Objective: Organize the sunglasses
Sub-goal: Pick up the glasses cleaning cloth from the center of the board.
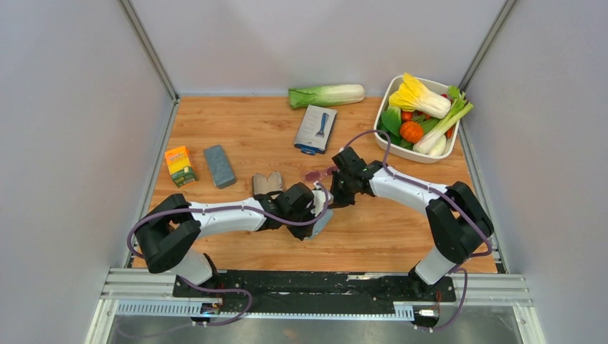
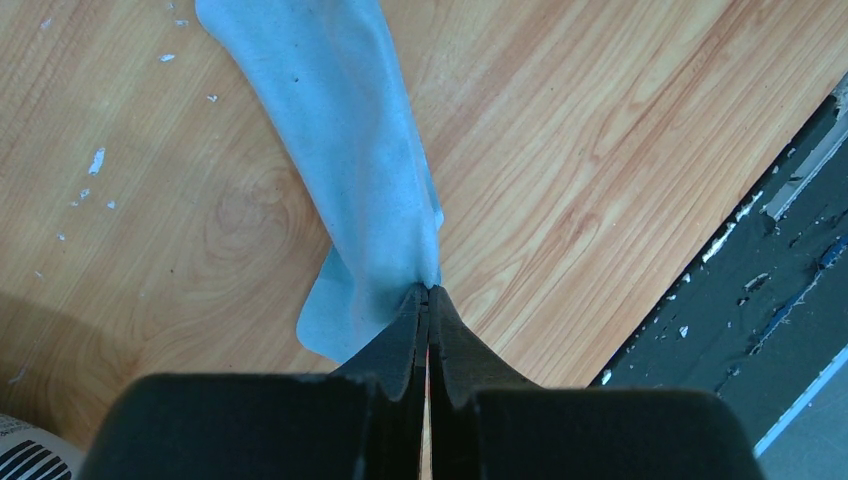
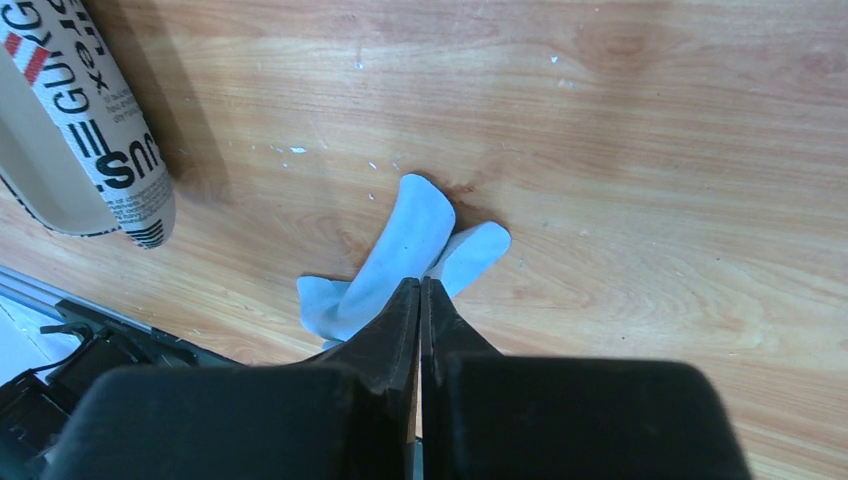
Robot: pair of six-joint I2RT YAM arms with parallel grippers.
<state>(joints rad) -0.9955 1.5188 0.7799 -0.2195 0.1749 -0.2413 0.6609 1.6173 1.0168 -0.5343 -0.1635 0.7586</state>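
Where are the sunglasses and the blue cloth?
sunglasses [image 1: 314, 175]: top view, on the pink lens.
blue cloth [image 2: 350, 150]: left wrist view, on its middle fold.

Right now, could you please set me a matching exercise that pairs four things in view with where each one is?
Things:
1. cloth
2. sunglasses
3. cabbage
4. orange box

Places:
A. at the far edge of the table
B. pinched in the left gripper
C. at the table's left side
D. mid-table, close to the right gripper

Pairs: 1-B, 2-D, 3-A, 4-C
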